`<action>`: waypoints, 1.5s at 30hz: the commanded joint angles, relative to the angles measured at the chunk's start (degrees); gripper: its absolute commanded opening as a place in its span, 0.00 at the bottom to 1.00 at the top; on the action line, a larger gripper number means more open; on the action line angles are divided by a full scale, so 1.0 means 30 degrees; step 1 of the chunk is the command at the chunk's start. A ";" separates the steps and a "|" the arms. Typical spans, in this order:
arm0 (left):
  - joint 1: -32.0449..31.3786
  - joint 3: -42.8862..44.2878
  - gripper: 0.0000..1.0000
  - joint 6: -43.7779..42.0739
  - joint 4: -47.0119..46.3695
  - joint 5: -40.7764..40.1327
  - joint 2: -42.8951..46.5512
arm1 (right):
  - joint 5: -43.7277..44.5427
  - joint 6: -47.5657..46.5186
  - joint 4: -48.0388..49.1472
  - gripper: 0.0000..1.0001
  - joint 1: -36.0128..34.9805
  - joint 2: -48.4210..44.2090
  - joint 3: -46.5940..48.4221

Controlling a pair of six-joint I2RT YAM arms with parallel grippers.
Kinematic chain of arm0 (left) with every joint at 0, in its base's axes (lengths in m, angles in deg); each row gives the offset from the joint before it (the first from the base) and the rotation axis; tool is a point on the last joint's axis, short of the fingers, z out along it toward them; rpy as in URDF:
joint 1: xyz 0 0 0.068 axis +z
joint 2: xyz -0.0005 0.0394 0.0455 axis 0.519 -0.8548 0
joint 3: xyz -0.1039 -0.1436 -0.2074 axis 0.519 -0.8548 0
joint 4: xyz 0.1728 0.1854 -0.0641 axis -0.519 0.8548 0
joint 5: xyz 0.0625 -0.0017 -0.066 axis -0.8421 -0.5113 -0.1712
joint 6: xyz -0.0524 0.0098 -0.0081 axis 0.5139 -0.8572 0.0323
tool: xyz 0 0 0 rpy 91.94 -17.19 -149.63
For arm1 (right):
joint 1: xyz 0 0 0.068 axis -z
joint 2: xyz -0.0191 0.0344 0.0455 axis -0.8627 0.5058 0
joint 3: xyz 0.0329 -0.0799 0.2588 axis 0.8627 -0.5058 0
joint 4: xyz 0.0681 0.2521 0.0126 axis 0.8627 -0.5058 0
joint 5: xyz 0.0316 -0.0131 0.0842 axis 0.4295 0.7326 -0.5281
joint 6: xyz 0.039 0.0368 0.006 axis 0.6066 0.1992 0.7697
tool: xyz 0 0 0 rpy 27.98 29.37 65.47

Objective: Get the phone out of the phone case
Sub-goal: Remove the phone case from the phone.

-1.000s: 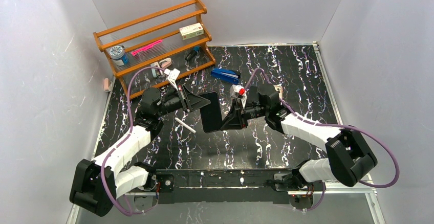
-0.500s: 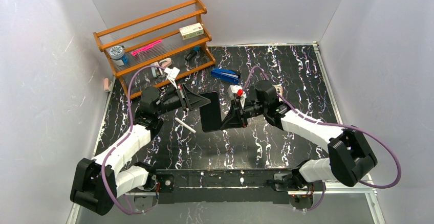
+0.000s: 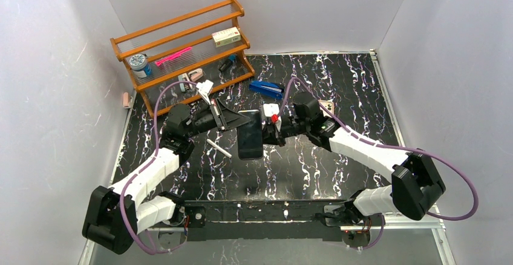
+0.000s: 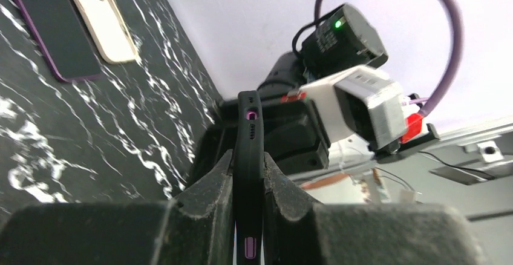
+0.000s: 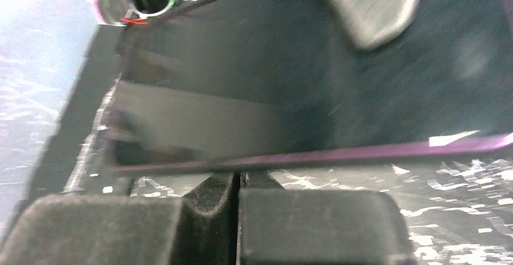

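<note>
The phone in its black case (image 3: 250,134) is held above the middle of the table, its dark screen facing up. My left gripper (image 3: 233,119) is shut on its far-left end. In the left wrist view the fingers (image 4: 212,186) clamp the black case edge (image 4: 248,138), which has a purple button. My right gripper (image 3: 267,132) is at the phone's right edge. In the right wrist view the right gripper (image 5: 240,177) is shut, with its tips against the purple rim (image 5: 339,154) under the dark screen (image 5: 254,77). They do not pinch the rim.
A wooden rack (image 3: 181,47) with small items stands at the back left. A blue stapler (image 3: 266,88) lies behind the grippers and a white pen (image 3: 218,147) lies left of the phone. A cream phone (image 4: 100,14) and a purple phone (image 4: 54,26) lie flat on the table.
The right gripper has moved left and back up to the phone's right edge. The phone has hardly turned, its screen still up. The left arm has held its place.
</note>
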 commanded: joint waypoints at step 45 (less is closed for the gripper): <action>-0.3631 -0.4877 0.00 0.5278 -0.0896 -1.9349 0.6208 | 1.3116 2.4053 2.4117 0.63 -0.3784 0.0192 -0.7865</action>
